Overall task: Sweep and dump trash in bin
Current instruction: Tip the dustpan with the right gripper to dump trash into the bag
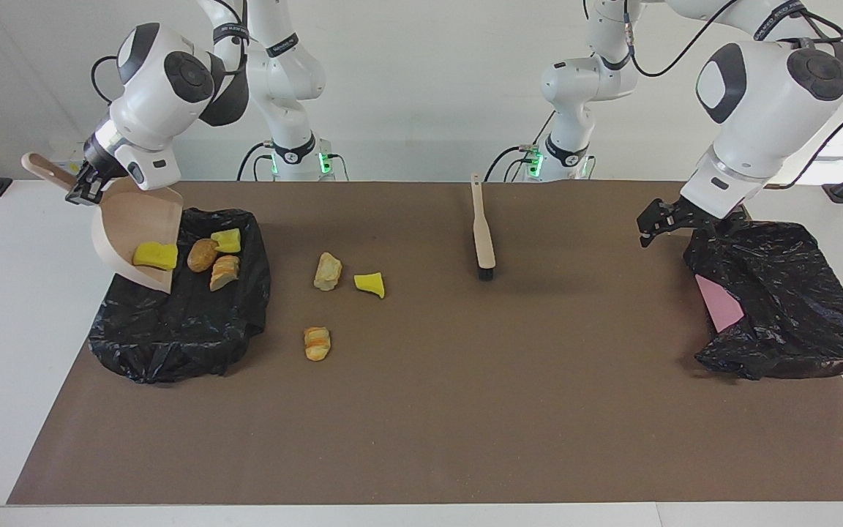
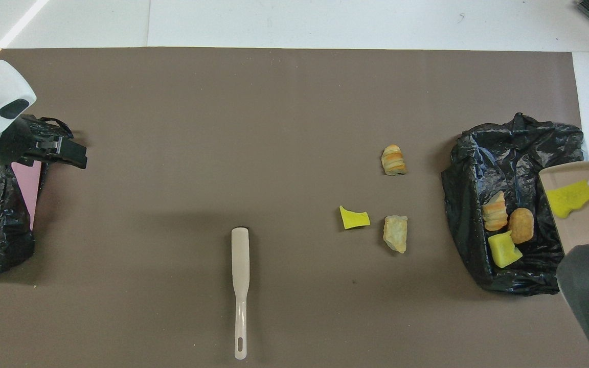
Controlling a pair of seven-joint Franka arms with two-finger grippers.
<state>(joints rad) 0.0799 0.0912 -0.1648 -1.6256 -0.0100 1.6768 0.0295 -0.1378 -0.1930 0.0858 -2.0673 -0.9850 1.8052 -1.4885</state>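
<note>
Right pincer (image 1: 87, 187) clamped on dustpan (image 1: 136, 234) handle — left pincer (image 1: 652, 223) wide, empty

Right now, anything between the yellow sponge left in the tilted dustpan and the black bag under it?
Nothing visible. The right gripper holds the dustpan tilted over the black bag. The yellow sponge sits at the pan's lower lip, with open bag lining directly below; three dumped pieces lie beside that spot.

Both arms are showing glossy white rounded casings with dark grey round caps at the joints, and black bands with small white lettering are ringing some links. Black cables are looping along the upper links, green lights are glowing at both bases, and black hardware is ending each wrist.
</note>
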